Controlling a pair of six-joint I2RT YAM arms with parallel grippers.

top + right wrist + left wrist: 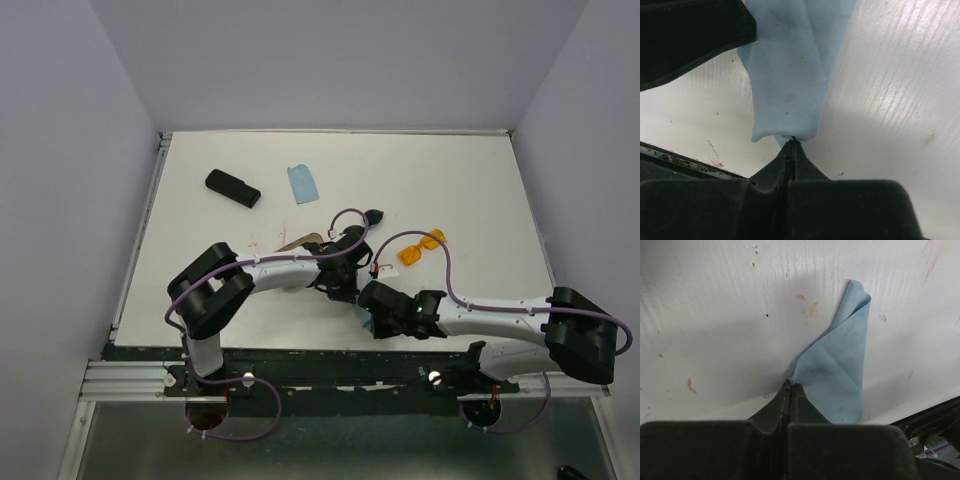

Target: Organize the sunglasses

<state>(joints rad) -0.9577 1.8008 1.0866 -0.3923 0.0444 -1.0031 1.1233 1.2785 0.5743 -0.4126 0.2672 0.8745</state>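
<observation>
The translucent orange sunglasses (422, 248) lie on the white table, right of centre, untouched. A small dark shape (372, 215) by the left arm's cable may be the black-framed pair; I cannot tell. Both grippers meet near the table's front centre over a light blue cloth (361, 319). My left gripper (345, 292) is shut, its tips (790, 386) pinching a corner of the cloth (840, 375). My right gripper (366, 305) is shut, its tips (792, 141) pinching an edge of the same cloth (790, 75), which hangs folded between them.
A plain black case (232, 187) lies at the back left. A second blue cloth (302, 183) lies beside it. A tan plaid case (300, 240) is half hidden behind the left arm. The left gripper's dark body (690, 35) fills the right wrist view's upper left.
</observation>
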